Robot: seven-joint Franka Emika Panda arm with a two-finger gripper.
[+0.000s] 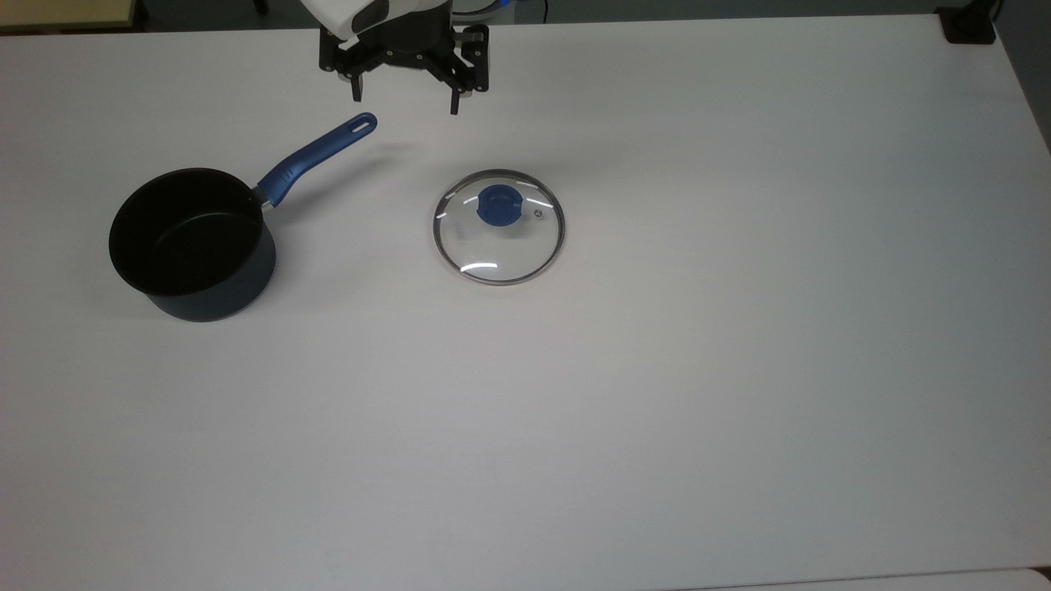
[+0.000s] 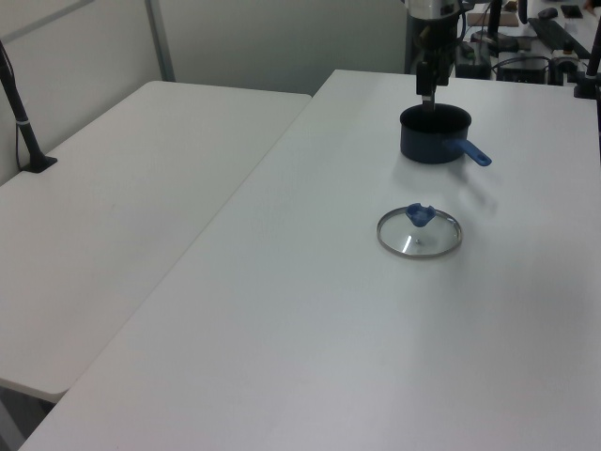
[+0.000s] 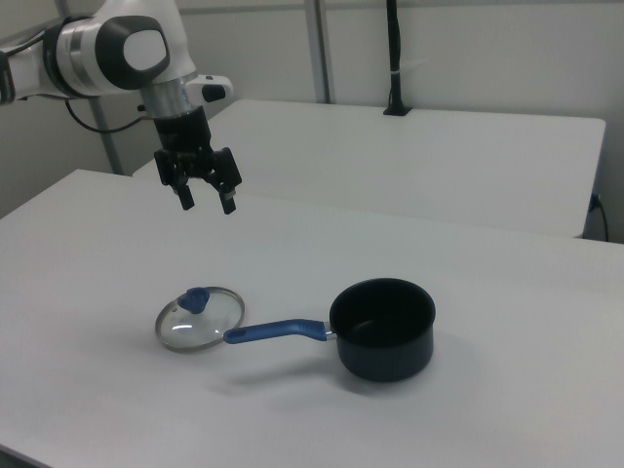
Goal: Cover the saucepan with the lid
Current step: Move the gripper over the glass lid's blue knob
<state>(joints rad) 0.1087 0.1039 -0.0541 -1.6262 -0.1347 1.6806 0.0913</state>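
Right now my tool [image 1: 404,92] hangs above the counter [image 1: 739,369] with its two fingers spread and nothing between them, near the counter's far edge in the top view. The glass lid [image 1: 498,226] lies flat on the counter, knob up, toward the middle, well apart from the saucepan [image 1: 193,244], which sits nearer the top view's left edge with its blue handle [image 1: 318,158] angled toward my tool. My worry is the knob [image 1: 497,204]: it is small and smooth, so an off-centre pinch could let the lid swing or slip out. Descending too far risks striking the glass. Carrying it across, I could clip the handle or set the lid down cocked on the rim.
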